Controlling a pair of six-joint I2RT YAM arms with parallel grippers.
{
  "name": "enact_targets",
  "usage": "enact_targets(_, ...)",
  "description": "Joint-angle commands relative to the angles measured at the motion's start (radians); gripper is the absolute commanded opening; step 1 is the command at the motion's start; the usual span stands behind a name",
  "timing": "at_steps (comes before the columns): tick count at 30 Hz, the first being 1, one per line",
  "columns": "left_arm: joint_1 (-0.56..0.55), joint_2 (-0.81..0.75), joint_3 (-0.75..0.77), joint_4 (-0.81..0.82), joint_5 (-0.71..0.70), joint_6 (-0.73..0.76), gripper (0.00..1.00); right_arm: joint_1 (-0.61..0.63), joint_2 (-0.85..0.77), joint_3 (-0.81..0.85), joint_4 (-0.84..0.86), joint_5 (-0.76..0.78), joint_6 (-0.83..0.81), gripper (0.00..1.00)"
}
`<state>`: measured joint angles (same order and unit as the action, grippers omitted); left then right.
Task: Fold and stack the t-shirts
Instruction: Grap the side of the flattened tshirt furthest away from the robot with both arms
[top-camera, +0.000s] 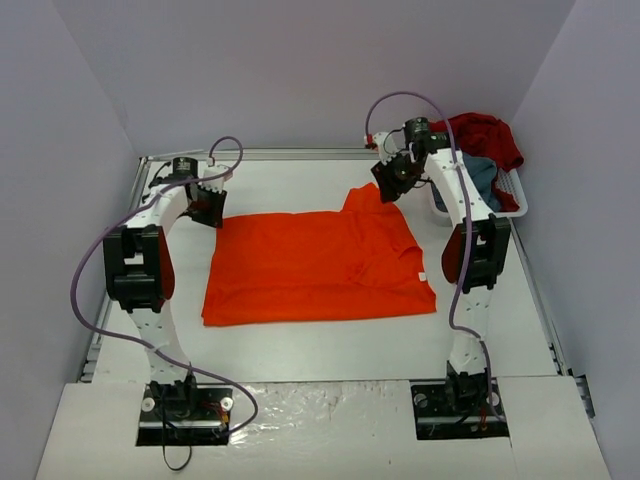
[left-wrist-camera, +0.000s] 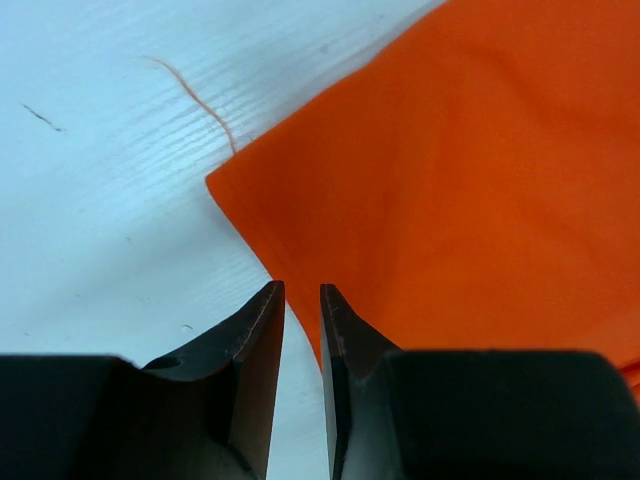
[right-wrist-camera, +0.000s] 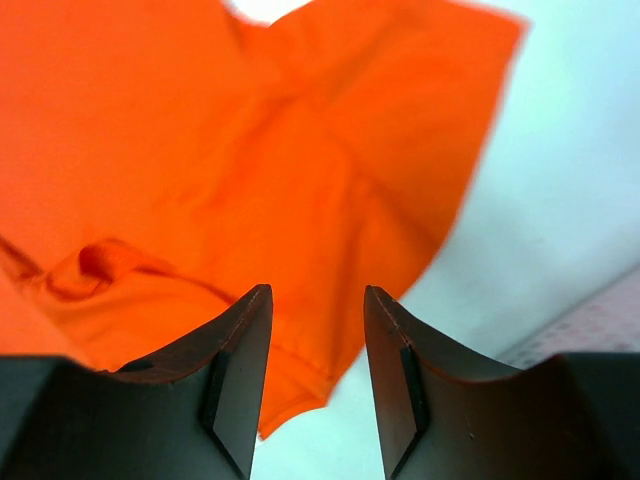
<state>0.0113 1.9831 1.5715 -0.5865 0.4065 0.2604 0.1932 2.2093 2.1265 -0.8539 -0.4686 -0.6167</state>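
A bright orange-red t-shirt lies spread flat in the middle of the white table. My left gripper hovers at its far left corner. In the left wrist view that corner lies just ahead of the left gripper, whose jaws stand a narrow gap apart with the shirt's edge and table showing between them. My right gripper hangs over the far right sleeve. Seen from the right wrist, the right gripper is open and empty above the sleeve hem. More t-shirts, one dark red and one grey-blue, sit in the basket.
A white slatted basket stands at the back right corner, against the right wall. A loose orange thread lies on the table beyond the shirt's left corner. Lilac walls close in the table on three sides.
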Motion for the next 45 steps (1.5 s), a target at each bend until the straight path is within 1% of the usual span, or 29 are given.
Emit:
enact_targets(1,0.030,-0.036,0.025,0.054,0.014,-0.016,0.20,-0.017,0.044,0.093,0.071,-0.008,0.055,0.38)
enact_targets(3,0.038,-0.033,0.015,0.068,0.009,-0.016,0.20,-0.021,0.091,0.128,0.120,0.021,0.089,0.39)
enact_targets(9,0.052,-0.015,0.001,0.065,-0.005,-0.018,0.20,-0.026,0.222,0.260,0.197,0.027,0.138,0.40)
enact_targets(11,0.056,-0.020,-0.007,0.066,-0.008,-0.021,0.20,-0.026,0.268,0.286,0.225,0.060,0.166,0.40)
enact_targets(14,0.059,-0.027,-0.019,0.065,-0.015,-0.018,0.21,-0.031,0.299,0.286,0.317,0.088,0.195,0.40)
enact_targets(18,0.058,-0.027,-0.025,0.062,-0.035,-0.010,0.21,-0.037,0.332,0.289,0.361,0.096,0.201,0.42)
enact_targets(23,0.059,-0.014,-0.024,0.063,-0.043,-0.009,0.21,-0.043,0.362,0.288,0.377,0.114,0.195,0.46)
enact_targets(29,0.059,0.005,-0.021,0.062,-0.044,-0.013,0.21,-0.051,0.372,0.247,0.375,0.110,0.180,0.46)
enact_targets(36,0.059,0.014,-0.022,0.059,-0.044,-0.009,0.21,-0.060,0.382,0.208,0.374,0.082,0.172,0.41)
enact_targets(37,0.059,0.014,-0.022,0.059,-0.043,-0.009,0.21,-0.060,0.383,0.202,0.375,0.074,0.169,0.38)
enact_targets(39,0.059,0.016,-0.024,0.057,-0.043,-0.009,0.21,-0.060,0.382,0.193,0.375,0.070,0.166,0.37)
enact_targets(42,0.059,0.017,-0.025,0.057,-0.046,-0.007,0.21,-0.061,0.382,0.176,0.374,0.068,0.156,0.31)
enact_targets(45,0.059,0.019,-0.022,0.056,-0.044,-0.009,0.21,-0.060,0.380,0.161,0.372,0.079,0.149,0.23)
